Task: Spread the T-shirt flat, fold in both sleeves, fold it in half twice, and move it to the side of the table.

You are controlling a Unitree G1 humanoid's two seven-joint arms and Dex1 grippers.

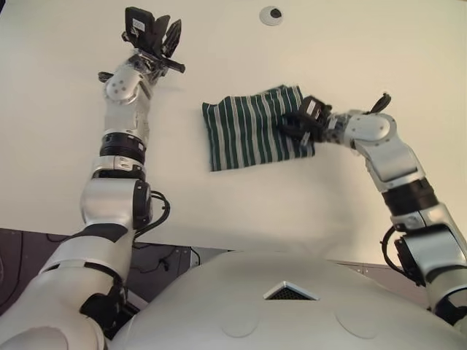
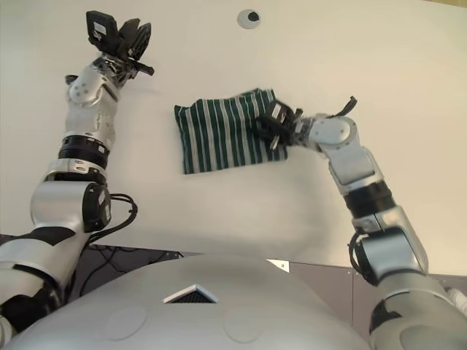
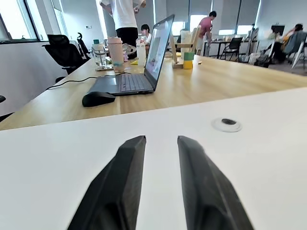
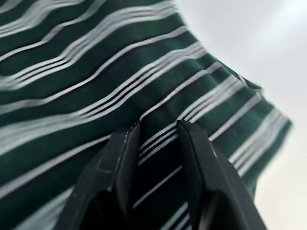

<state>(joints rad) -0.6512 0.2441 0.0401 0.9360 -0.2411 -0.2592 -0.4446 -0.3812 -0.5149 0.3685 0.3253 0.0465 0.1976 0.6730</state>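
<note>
In the left eye view, the T-shirt (image 1: 248,133) is lying near the middle of the white table (image 1: 58,160) as a compact striped rectangle. The folding is therefore looking finished, and only the move to the side seems to be outstanding. The right gripper (image 1: 295,124) is sitting on the shirt's right-hand edge, probably because that edge gives it purchase for dragging or lifting the bundle. The left gripper (image 1: 169,33) is hovering well apart from the shirt over the far left of the table, likely parked there to leave the route free. A round cable port (image 1: 272,15) is sitting beyond the shirt. The right eye view is showing the same arrangement, with the right gripper overlapping the shirt's right edge. In the left wrist view, the left gripper (image 3: 160,141) is holding its two dark fingers (image 3: 120,182) a narrow gap apart with nothing between them. They are pointing across bare table, and a laptop (image 3: 139,72) and mouse (image 3: 98,99) are sitting on a wooden desk (image 3: 216,81) behind. In the right wrist view, the right gripper (image 4: 158,125) is resting its tips against the T-shirt (image 4: 72,72), with its fingers a little apart and stripes showing through the gap. It does not appear to be pinching a fold, though that is hard to judge.
</note>
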